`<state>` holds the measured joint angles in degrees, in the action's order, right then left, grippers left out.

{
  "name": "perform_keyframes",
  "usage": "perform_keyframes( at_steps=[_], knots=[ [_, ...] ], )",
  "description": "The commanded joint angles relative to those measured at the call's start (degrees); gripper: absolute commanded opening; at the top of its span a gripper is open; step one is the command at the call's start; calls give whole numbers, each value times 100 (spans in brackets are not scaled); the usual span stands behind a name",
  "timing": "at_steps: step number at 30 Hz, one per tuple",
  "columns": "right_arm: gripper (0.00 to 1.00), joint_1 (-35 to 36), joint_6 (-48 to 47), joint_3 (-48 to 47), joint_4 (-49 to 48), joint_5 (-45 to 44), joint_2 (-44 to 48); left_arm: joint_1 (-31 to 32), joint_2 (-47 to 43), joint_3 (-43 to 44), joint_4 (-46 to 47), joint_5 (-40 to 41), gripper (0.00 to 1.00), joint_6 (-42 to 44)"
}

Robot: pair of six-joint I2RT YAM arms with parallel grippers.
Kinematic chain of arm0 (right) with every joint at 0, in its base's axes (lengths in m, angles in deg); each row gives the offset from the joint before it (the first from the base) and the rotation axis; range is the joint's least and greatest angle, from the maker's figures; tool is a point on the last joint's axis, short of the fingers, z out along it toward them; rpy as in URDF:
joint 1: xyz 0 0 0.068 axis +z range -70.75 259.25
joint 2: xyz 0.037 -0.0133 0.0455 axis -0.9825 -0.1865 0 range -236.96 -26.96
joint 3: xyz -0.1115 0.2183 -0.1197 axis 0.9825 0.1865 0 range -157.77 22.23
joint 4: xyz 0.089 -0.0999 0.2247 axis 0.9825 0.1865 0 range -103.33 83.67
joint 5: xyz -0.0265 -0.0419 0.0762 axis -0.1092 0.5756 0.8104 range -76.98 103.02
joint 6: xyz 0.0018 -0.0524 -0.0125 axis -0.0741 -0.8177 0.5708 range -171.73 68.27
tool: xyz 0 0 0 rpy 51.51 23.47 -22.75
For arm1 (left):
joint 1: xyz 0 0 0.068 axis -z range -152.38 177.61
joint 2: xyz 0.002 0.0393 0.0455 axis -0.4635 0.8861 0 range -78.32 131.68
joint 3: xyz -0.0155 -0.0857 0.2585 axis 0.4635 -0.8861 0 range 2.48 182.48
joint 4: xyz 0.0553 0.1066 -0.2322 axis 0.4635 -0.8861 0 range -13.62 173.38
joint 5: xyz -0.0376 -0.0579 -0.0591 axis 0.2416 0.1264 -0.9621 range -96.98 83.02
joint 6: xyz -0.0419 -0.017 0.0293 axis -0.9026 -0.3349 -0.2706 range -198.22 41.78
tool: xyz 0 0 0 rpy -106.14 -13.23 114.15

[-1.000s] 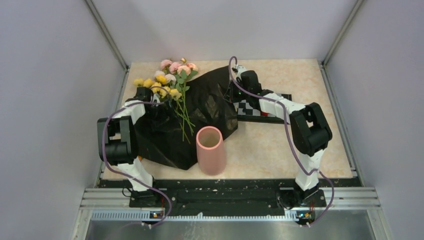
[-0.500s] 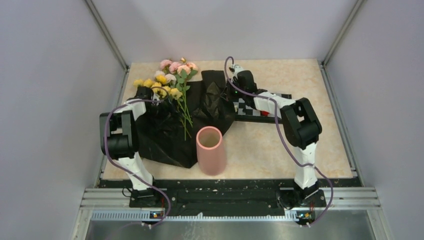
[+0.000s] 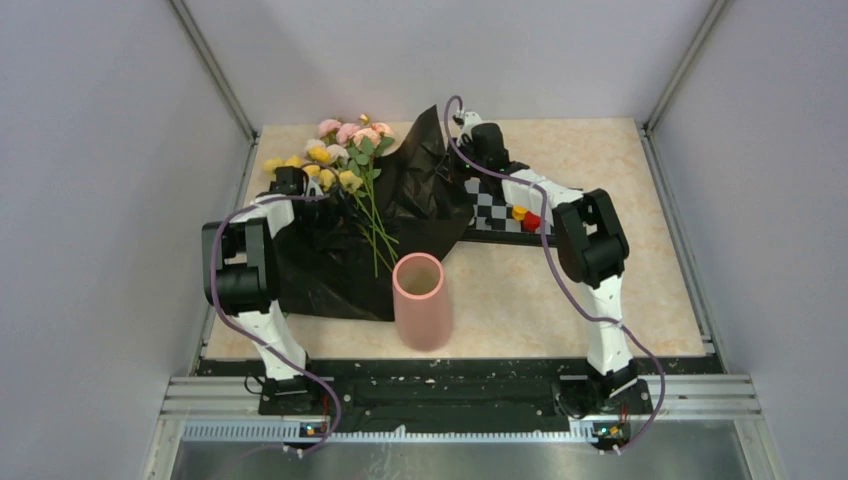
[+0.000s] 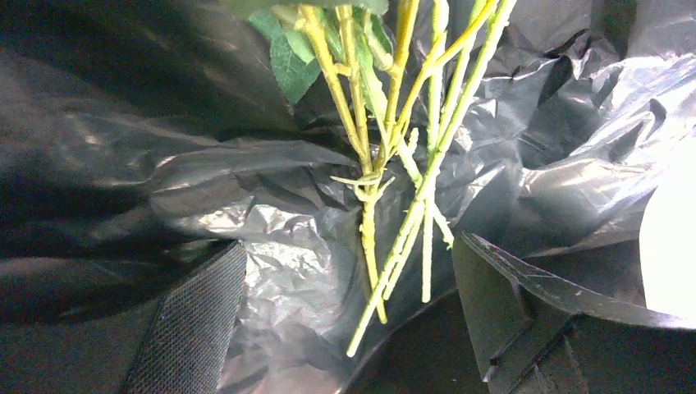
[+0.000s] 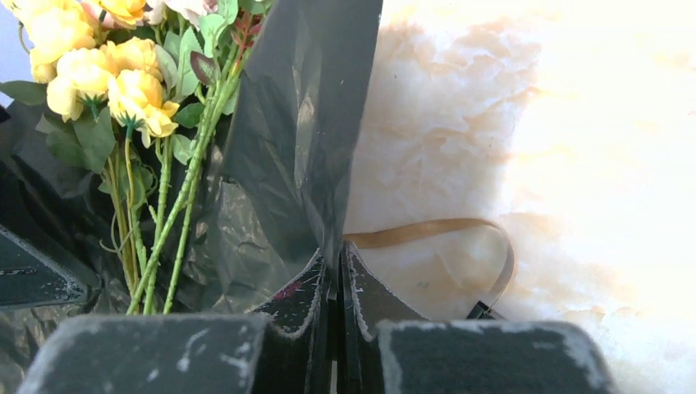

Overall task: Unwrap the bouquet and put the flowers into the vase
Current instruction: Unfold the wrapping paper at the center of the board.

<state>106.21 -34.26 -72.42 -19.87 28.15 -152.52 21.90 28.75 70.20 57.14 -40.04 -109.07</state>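
Note:
The bouquet lies opened at the back left. Its flowers [image 3: 345, 158], pink, peach and yellow with green stems [image 4: 386, 246], rest on the spread black wrapping paper [image 3: 330, 270]. My left gripper [image 3: 322, 208] is low over the paper, open, and the stem ends lie between its fingers [image 4: 193, 328]. My right gripper [image 3: 450, 138] is shut on the paper's right edge [image 5: 299, 123] and holds it up as a standing flap beside the flowers [image 5: 107, 74]. The pink vase [image 3: 421, 300] stands upright at the front centre, against the paper's near edge.
A checkered board [image 3: 495, 205] lies right of the paper, with a yellow block [image 3: 519, 212] and a red block [image 3: 532, 221] on it. A loose tan ribbon [image 5: 443, 234] loops on the tabletop behind the raised flap. Walls close in both sides and the back.
My right gripper has moved left and back, carrying the paper's raised right edge along. That shows more of the checkered board and its blocks. My left gripper has barely moved.

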Motion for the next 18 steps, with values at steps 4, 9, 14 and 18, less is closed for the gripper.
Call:
perform_keyframes(
  at_steps=[4,9,14,18],
  knots=[
    [28,-92,-322,-695,258,94,-57,8,-854,83,409,421,99,424],
    [57,-133,-521,-905,635,4,120,113,-1370,74,367,398,99,613],
    [70,-138,-689,-621,1072,-164,960,286,-1822,42,190,441,99,842],
    [75,-138,-547,33,1151,12,1819,337,-1987,9,199,106,99,855]
  ],
)
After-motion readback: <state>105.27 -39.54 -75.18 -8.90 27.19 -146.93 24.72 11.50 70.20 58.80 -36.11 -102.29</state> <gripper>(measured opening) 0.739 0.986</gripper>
